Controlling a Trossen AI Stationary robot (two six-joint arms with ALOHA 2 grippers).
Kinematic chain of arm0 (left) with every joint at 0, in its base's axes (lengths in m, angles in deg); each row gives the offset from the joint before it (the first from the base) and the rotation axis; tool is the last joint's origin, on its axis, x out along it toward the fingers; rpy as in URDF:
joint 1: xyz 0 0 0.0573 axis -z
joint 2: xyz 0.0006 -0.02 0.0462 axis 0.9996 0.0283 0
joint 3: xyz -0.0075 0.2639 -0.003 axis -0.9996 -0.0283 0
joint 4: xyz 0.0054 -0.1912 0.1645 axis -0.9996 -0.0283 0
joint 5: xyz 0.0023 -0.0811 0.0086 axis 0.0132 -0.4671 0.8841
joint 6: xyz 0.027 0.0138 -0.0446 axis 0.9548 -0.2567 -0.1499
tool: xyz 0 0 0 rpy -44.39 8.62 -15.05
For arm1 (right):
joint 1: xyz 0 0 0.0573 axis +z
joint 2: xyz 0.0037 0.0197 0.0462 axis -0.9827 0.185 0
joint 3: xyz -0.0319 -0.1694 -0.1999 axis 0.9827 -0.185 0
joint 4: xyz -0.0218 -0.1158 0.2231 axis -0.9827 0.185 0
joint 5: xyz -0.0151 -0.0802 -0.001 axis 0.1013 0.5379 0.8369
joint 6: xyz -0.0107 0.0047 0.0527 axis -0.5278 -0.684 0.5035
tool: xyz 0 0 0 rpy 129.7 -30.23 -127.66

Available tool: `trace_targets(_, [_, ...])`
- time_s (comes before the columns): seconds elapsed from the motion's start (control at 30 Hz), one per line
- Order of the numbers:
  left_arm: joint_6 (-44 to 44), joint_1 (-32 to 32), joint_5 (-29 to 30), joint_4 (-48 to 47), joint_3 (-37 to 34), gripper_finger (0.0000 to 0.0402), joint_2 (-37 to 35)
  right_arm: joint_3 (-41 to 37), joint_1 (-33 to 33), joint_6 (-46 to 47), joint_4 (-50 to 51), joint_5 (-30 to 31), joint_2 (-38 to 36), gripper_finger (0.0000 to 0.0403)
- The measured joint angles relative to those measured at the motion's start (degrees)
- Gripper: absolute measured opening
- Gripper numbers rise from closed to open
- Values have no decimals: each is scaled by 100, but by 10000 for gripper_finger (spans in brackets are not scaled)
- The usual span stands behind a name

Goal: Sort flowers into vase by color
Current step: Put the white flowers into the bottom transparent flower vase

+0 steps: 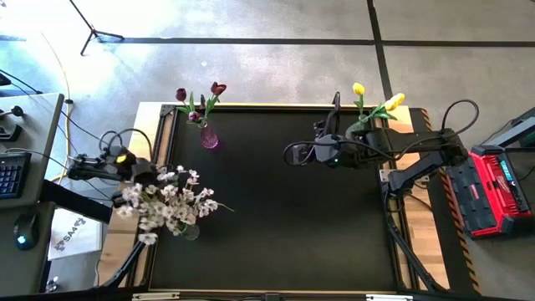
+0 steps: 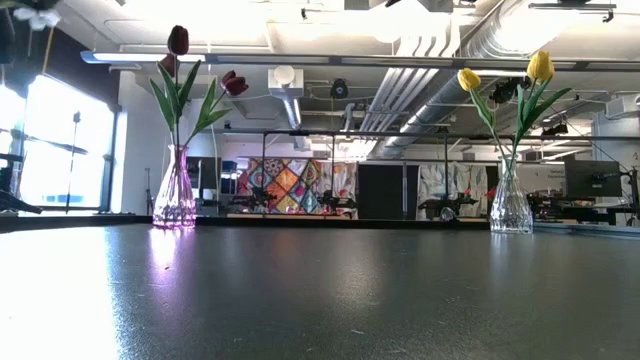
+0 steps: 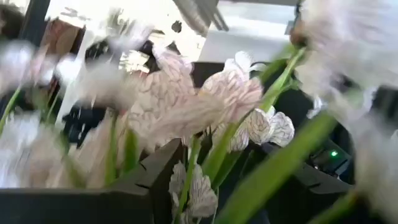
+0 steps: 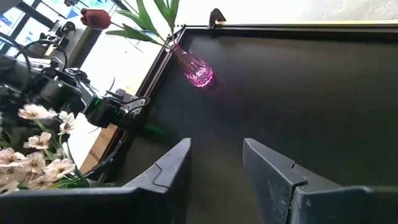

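Note:
Several sprays of small white blossoms [image 1: 167, 205] stand bunched at the table's left edge, over what looks like a clear vase [image 1: 191, 232]. My left gripper [image 1: 170, 179] is among them, open, with green stems [image 3: 214, 158] between its fingers. Two maroon tulips [image 1: 201, 92] stand in a pink glass vase [image 1: 209, 136] at the far left. Two yellow tulips [image 1: 376, 100] stand in a clear vase [image 2: 511, 205] at the far right. My right gripper [image 1: 290, 155] hovers open over the mat [image 4: 323, 93], right of centre, touching nothing. My left gripper [image 3: 221, 180] stands open around the green stems of the white sprays, coming level from the table's left side. The blossoms [image 3: 186, 106] crowd in front of the fingers. Whether a finger touches a stem I cannot tell.
The black mat's middle [image 1: 276, 226] lies bare between the vases. Raised rails run along the table's edges [image 1: 267, 107]. A red and black case [image 1: 497, 188] sits beyond the right edge, and a desk with a keyboard [image 1: 12, 171] beyond the left.

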Motion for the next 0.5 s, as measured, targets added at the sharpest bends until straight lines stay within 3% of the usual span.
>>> trace_targets(0.17, [131, -28, 79, -691, 539, 177, 0, 0, 0, -114, -140, -3, 0, 134])
trace_targets(0.37, [404, -26, 301, -1815, 600, 195, 19, 0, 0, -264, -299, -5, 0, 134])
trace_targets(0.5, [293, -26, 338, -1735, 596, 226, 90, 0, 2, -261, -299, -58, 0, 134])
